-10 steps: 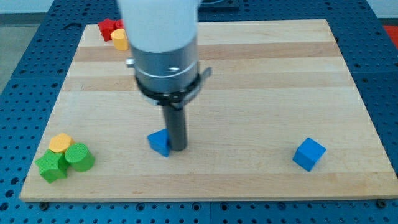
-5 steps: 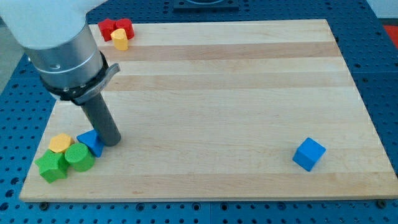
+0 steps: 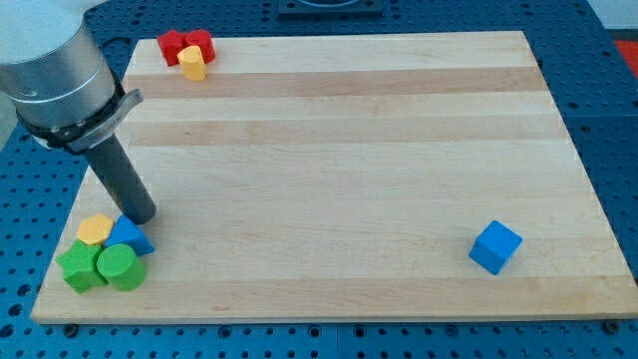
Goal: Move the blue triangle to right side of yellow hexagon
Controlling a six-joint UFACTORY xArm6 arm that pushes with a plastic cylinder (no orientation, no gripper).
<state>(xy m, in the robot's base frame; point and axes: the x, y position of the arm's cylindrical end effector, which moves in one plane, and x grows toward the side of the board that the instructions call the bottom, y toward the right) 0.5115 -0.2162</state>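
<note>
My tip [image 3: 143, 216] touches the blue triangle [image 3: 130, 237] on its upper-right side. Triangle sits tight against the yellow hexagon's [image 3: 96, 228] right side, green blocks [image 3: 100, 266] just below. No jaws on this rod.

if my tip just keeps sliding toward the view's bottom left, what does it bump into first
Most likely the blue triangle, which sits right against my tip on its lower-left side. Directly behind it are the yellow hexagon and the green blocks, so they would be pushed too.
</note>
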